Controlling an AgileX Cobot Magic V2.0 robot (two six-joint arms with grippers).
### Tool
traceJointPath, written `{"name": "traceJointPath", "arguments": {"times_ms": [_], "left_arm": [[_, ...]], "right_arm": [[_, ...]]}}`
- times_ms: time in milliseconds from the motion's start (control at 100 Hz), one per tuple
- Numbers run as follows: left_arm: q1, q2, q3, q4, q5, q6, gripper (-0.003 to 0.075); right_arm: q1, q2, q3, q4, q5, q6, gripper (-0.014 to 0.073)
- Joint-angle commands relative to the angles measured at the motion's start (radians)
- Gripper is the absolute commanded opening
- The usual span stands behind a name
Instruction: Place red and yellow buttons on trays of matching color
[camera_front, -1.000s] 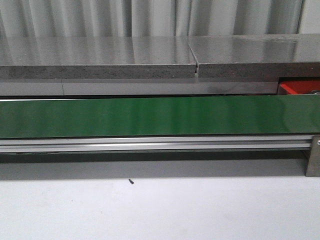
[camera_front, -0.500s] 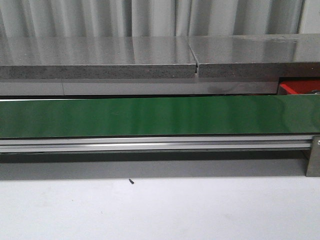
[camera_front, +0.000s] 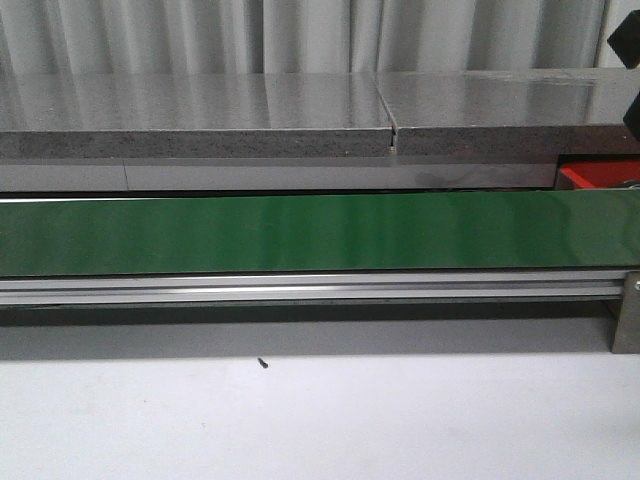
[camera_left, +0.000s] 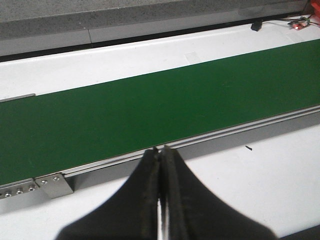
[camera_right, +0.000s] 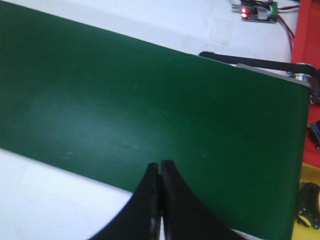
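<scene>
From the front, a green belt (camera_front: 300, 234) is running across the white tabletop (camera_front: 320, 420), with grey slabs (camera_front: 200, 115) lying behind it. A corner of the red tray (camera_front: 598, 175) is showing at the far right, behind the belt. A dark part is poking in at the upper right edge; what it is cannot be told. A small dark speck (camera_front: 262, 363) is lying on the tabletop.

In the left wrist view, the left pincer (camera_left: 161, 152) is hovering with its tips pressed together above the belt's metal rail (camera_left: 240, 131).

In the right wrist view, the right pincer (camera_right: 160, 167), also pressed together and pinching nothing, is hanging over the belt. The red tray is showing beyond the belt's end, and a yellow surface (camera_right: 307, 232) is peeking in at the corner, possibly the other tray.
</scene>
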Motion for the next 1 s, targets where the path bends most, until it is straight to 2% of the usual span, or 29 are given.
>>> {"name": "traceJointPath", "arguments": {"times_ms": [0, 270, 750, 990], "left_arm": [[-0.007, 0.006, -0.026, -0.014, -0.073, -0.002, -0.0019], [-0.007, 0.006, -0.026, -0.014, -0.073, -0.002, -0.0019], [-0.007, 0.006, -0.026, -0.023, -0.071, -0.002, -0.0019], [-0.007, 0.006, -0.026, -0.011, -0.073, -0.002, -0.0019]], "right_arm": [[0.032, -0.085, 0.023, -0.001, -0.081, -0.038, -0.0114], [0.105, -0.294, 0.160, -0.001, -0.079, -0.056, -0.0114], [0.107, -0.675, 0.319, -0.001, 0.008, -0.057, -0.0114], [0.107, -0.745, 0.346, 0.000, 0.019, -0.057, -0.0114]]}}
